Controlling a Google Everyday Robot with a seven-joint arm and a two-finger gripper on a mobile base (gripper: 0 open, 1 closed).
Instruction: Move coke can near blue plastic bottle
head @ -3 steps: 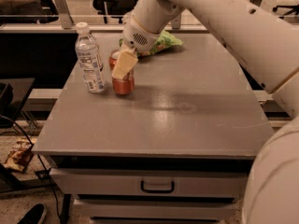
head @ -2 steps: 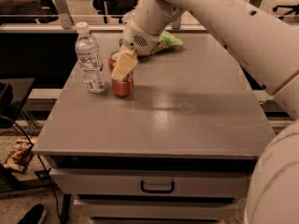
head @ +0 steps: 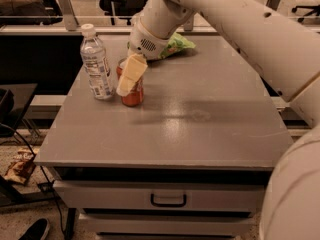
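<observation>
The coke can [head: 133, 95], small and red with a silver top, stands upright on the grey table [head: 200, 124] at its back left. The blue plastic bottle [head: 96, 64], clear with a white cap and a pale label, stands upright just left of the can with a small gap between them. My gripper [head: 131, 75] comes down from the upper right and is right at the can, with its cream-coloured tip covering the can's upper front. The can's base rests on the table.
A green snack bag [head: 176, 45] lies at the back of the table behind my wrist. The table has a drawer with a dark handle [head: 168, 201] in front. My white arm spans the right side. A shoe and litter lie on the floor at left.
The gripper has opened wide but stays at the can, the can has shifted slightly to the front, and the bottle stands in the same place.
</observation>
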